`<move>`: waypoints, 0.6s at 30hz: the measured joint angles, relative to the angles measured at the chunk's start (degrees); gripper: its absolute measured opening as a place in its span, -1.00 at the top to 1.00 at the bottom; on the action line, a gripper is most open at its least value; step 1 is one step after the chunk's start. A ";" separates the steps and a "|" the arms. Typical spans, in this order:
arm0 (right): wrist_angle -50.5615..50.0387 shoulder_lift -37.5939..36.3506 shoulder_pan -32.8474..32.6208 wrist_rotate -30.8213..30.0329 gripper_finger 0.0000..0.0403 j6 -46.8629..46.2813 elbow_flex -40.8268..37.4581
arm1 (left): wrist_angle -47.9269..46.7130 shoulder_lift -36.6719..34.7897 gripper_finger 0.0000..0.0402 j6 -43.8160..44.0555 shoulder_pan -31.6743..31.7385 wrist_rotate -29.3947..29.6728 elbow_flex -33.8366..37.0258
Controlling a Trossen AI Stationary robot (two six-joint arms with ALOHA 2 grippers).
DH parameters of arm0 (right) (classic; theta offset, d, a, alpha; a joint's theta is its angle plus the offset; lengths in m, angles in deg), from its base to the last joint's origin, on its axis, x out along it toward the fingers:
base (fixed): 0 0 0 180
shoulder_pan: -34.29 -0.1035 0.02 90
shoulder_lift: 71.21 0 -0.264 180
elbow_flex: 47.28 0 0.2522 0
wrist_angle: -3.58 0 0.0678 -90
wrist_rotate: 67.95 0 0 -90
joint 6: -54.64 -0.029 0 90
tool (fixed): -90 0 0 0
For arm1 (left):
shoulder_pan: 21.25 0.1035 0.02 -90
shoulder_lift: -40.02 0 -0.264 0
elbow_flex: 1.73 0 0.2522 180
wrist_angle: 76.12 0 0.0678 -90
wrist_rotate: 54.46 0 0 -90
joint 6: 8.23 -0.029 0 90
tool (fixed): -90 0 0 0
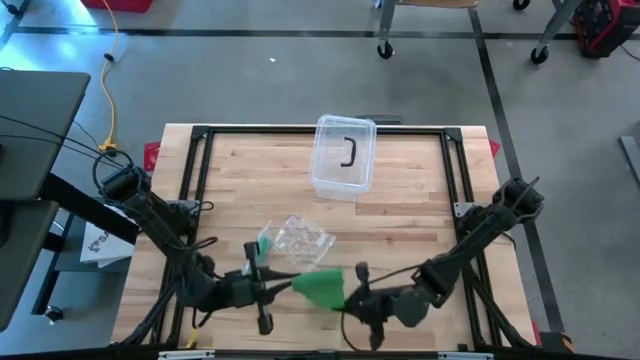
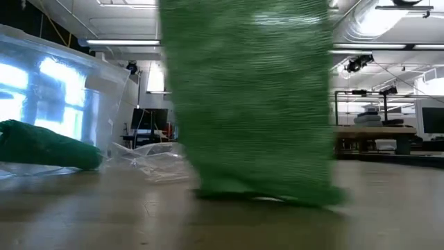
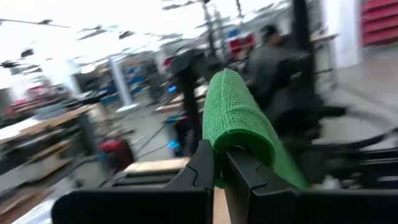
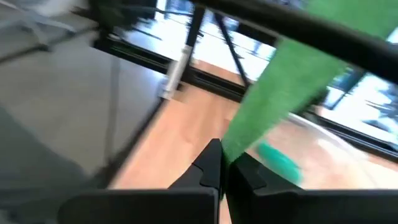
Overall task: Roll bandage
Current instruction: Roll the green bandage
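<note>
- The green woven elastic bandage (image 1: pixel 320 288) is suspended between the two grippers at the near edge of the light butcher-block wooden table (image 1: pixel 400 215). Its long axis runs roughly across the table, from one gripper to the other.
- The left gripper (image 1: pixel 268 282) is at the left end of the strip. In the left wrist view its fingers (image 3: pixel 202 169) are clamped on the bandage (image 3: pixel 239 124), which drapes over them and extends away towards the far arm.
- The right gripper (image 1: pixel 352 298) is at the right end of the strip. In the right wrist view its fingers (image 4: pixel 211 165) are pressed together on a flat band of the same green fabric (image 4: pixel 277 106), which runs diagonally away from them.
- Both grippers are in contact with the bandage; neither is nearer than the other. The coming move therefore appears to depend on rotation about the strip's long axis, not on reach.
- Appearance: the fabric is bright green with a fine ribbed weave, soft and flexible. In the low view it hangs as a wide curtain (image 2: pixel 250 104) whose lower edge meets the table top.
- A second green roll (image 1: pixel 264 246) lies just behind the left gripper, beside a crumpled clear plastic wrapper (image 1: pixel 300 240).
- A clear plastic storage box with a dark handle (image 1: pixel 343 157) stands at the far side of the table, well apart from the work.
</note>
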 joint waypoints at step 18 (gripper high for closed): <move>5.23 -0.04 -1.47 4.89 1.00 4.45 0.00 | -8.75 -0.09 0.97 5.40 -3.45 13.30 0.00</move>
